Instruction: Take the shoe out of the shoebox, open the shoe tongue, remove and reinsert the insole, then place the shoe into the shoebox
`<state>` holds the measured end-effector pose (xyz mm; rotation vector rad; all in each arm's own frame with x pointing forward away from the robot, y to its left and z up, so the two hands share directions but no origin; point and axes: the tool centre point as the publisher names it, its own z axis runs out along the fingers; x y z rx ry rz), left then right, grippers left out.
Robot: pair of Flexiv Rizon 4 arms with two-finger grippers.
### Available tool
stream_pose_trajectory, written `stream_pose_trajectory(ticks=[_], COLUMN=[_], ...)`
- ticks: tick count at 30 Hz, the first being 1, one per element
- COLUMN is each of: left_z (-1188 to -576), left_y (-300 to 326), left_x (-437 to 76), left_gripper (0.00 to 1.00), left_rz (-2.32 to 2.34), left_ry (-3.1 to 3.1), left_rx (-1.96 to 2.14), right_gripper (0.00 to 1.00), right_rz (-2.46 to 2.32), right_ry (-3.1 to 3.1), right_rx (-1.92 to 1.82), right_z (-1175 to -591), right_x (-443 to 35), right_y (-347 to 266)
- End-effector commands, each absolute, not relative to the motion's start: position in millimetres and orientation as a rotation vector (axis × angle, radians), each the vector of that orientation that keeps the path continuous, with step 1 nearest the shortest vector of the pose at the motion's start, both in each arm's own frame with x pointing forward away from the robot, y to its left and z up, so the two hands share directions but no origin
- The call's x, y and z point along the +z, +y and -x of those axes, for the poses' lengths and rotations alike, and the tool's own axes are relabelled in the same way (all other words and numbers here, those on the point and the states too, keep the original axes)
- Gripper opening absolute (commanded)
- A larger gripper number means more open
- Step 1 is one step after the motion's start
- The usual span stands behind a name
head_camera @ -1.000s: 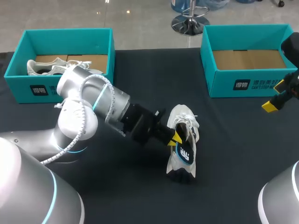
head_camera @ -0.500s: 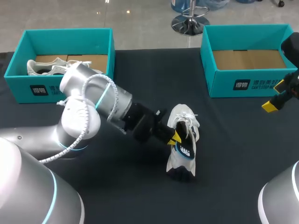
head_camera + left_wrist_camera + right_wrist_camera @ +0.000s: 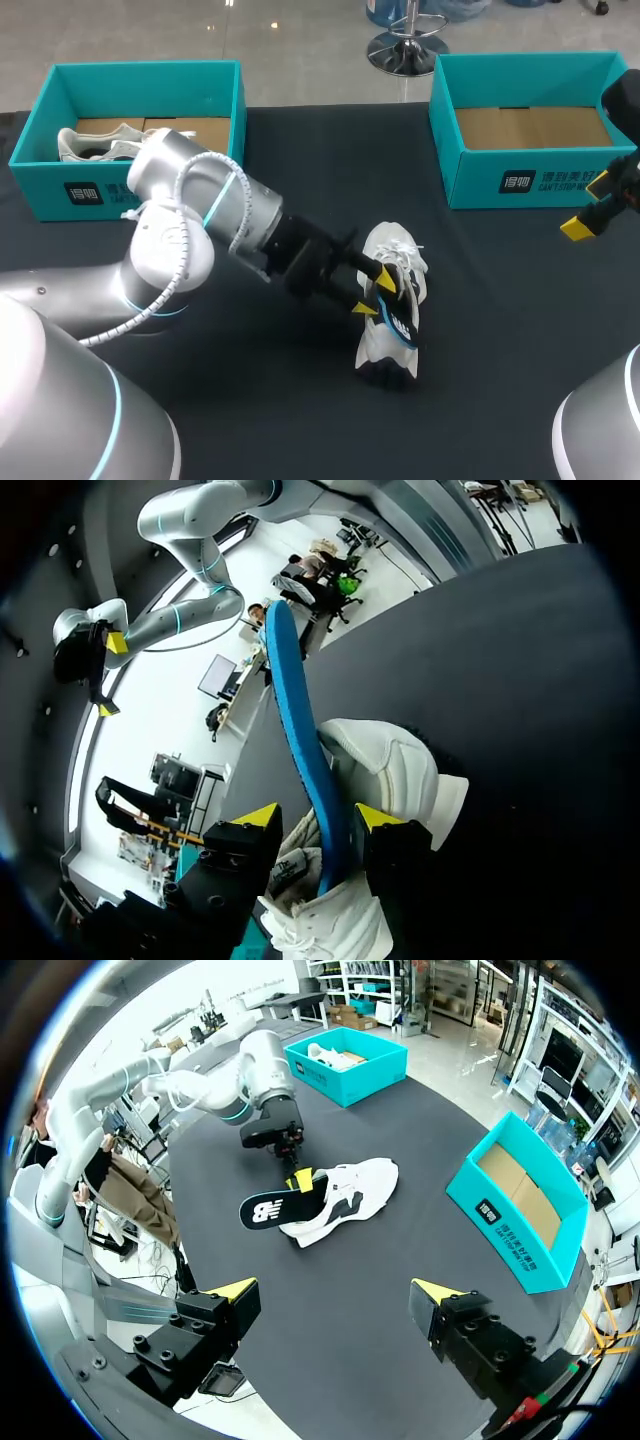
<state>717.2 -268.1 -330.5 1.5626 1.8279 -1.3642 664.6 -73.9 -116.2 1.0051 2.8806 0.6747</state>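
Note:
A white shoe [image 3: 398, 250] stands on its sole in the middle of the black table [image 3: 500, 330]. Its blue insole [image 3: 401, 324] sticks partly out of it. My left gripper [image 3: 375, 294] is at the shoe's opening, open. In the left wrist view the insole [image 3: 296, 720] stands edge-on between the yellow-tipped fingers [image 3: 256, 816], close to one and clear of the other, above the white shoe [image 3: 390, 770]. My right gripper [image 3: 333, 1290] hangs open and empty over the table's right side, far from the shoe [image 3: 350, 1192] and insole [image 3: 272, 1209]. In the head view it [image 3: 585, 224] is near the right edge.
A teal shoebox [image 3: 60, 175] at the back left holds another white shoe [image 3: 100, 143]. A second teal shoebox [image 3: 520, 180] at the back right shows only its cardboard floor. From the right wrist view this box [image 3: 505, 1222] stands beside my right gripper.
My left gripper was shut on the insole and has opened, its yellow tips now apart. The arm shifted slightly and the insole has settled lower against the shoe. The right arm has not moved.

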Motion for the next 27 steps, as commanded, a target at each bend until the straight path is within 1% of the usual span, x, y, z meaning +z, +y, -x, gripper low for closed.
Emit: stream_pose_trajectory(ticks=[1, 11, 14, 16, 18, 27], left_z=[-713.3, -701.6, -698.4, -697.2, -698.2, -703.3], left_y=[-267.4, -275.3, -276.3, -275.7, -275.1, -270.3], left_x=[-323.9, -317.4, -319.3, -320.4, -322.9, -327.1], left_gripper=[0.46, 0.38, 0.34, 0.25, 0.00, 0.00], left_rz=[-1.559, -1.592, -1.610, -1.617, -1.620, -1.643], left_ry=[1.817, 1.792, 1.791, 1.794, 1.797, 1.803], left_rx=[-1.376, -1.414, -1.418, -1.418, -1.417, -1.395], right_gripper=[1.00, 1.00, 1.00, 1.00, 1.00, 1.00], right_rz=[-1.006, -1.006, -1.006, -1.006, -1.006, -1.006], right_ry=[2.887, 2.887, 2.887, 2.887, 2.887, 2.887], right_rx=[0.669, 0.669, 0.669, 0.669, 0.669, 0.669], right_z=[-667.7, -667.7, -667.7, -667.7, -667.7, -667.7], right_x=[-116.0, -116.0, -116.0, -116.0, -116.0, -116.0], right_y=[-73.4, -73.4, -73.4, -73.4, -73.4, -73.4])
